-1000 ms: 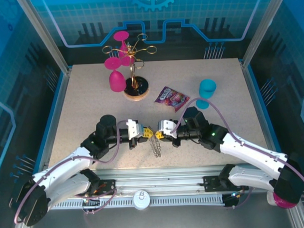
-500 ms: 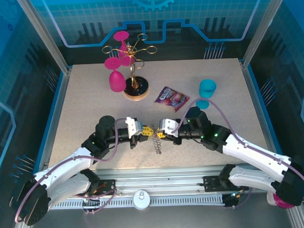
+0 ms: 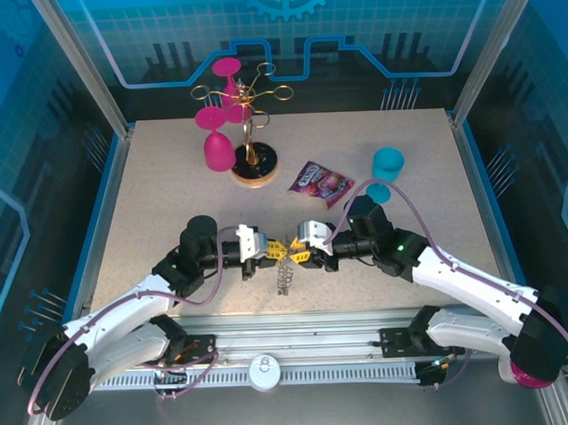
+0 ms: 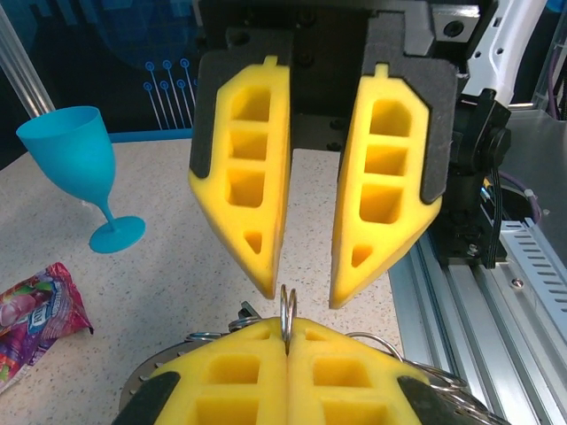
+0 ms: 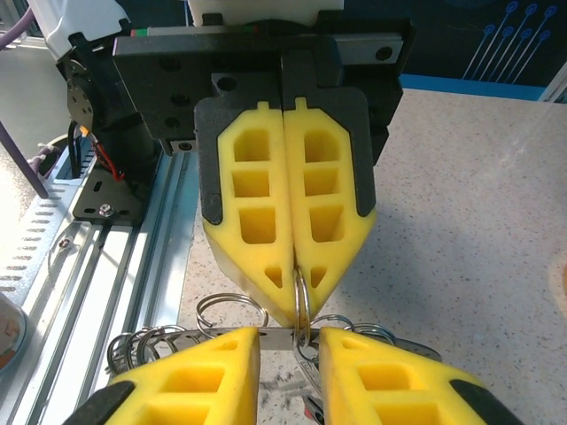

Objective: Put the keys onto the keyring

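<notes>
Two arms meet tip to tip near the front of the desk (image 3: 171, 198), with the keyring between them.
Top view: left fingers (image 3: 269, 249) and right fingers (image 3: 298, 252) almost touch; the keyring (image 3: 284, 273) shows just below their tips. Left wrist: left fingers (image 4: 286, 372) are pressed together on the keyring (image 4: 286, 305), pinching one silver loop of its fringe; the right fingers (image 4: 252, 204) opposite stand apart. Right wrist: right fingers (image 5: 199, 376) are apart, straddling that loop, which the left fingers (image 5: 292, 239) clamp.
</notes>
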Robot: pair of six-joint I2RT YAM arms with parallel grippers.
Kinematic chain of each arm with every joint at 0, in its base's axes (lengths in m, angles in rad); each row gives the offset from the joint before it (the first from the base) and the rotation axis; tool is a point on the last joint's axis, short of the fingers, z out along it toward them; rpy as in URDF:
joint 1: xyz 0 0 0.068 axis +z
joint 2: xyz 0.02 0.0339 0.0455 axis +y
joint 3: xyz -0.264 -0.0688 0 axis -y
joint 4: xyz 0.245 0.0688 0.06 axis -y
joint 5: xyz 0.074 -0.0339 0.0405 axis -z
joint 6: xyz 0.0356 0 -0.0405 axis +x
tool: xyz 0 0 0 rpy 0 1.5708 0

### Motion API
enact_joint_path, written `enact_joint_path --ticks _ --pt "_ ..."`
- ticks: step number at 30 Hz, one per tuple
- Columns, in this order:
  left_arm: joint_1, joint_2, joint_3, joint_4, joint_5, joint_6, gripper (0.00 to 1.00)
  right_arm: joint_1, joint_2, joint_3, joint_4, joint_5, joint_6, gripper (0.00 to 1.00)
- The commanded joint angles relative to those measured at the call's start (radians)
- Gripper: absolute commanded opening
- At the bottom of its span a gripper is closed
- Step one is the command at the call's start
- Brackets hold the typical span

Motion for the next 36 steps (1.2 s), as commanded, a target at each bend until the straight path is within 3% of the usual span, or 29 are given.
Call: enact_joint_path --ticks 1,5,9,12,14,17,21,25,30,32,36 --pt "-0.006 -0.002 0.045 0.02 0.054 0.026 0.0 -0.005 0.019 0.027 0.037 -0.038 0.012 0.25" --pt "-0.006 0.002 0.043 0.033 0.072 0.018 0.0 -0.002 0.043 0.039 0.048 -0.05 0.01 0.2" --pt "-0.007 -0.001 0.038 0.04 0.075 0.012 0.0 -0.001 0.052 0.047 0.043 -0.054 -0.001 0.01" --pt "-0.006 0.0 0.045 0.008 0.05 0.02 0.0 0.0 0.047 0.067 0.007 -0.043 -0.021 0.0" --pt "-0.007 -0.002 0.06 -0.045 0.008 0.036 0.14 0.004 0.047 0.099 -0.058 -0.027 -0.053 0.0" --pt "-0.006 -0.002 0.1 -0.166 -0.044 0.095 0.19 0.017 0.067 0.173 -0.195 0.017 -0.122 0.0" --pt "-0.007 0.008 0.169 -0.336 -0.098 0.182 0.18 0.051 0.126 0.283 -0.406 0.096 -0.211 0.0" --pt "-0.007 0.018 0.199 -0.398 -0.117 0.233 0.13 0.081 0.183 0.384 -0.523 0.13 -0.264 0.0" --pt "-0.011 0.032 0.214 -0.397 -0.099 0.233 0.1 0.12 0.239 0.47 -0.558 0.118 -0.28 0.0" --pt "-0.011 0.032 0.214 -0.39 -0.089 0.233 0.01 0.127 0.25 0.487 -0.552 0.11 -0.275 0.0" --pt "-0.012 0.011 0.189 -0.36 -0.079 0.229 0.0 0.105 0.202 0.439 -0.47 0.102 -0.216 0.0"
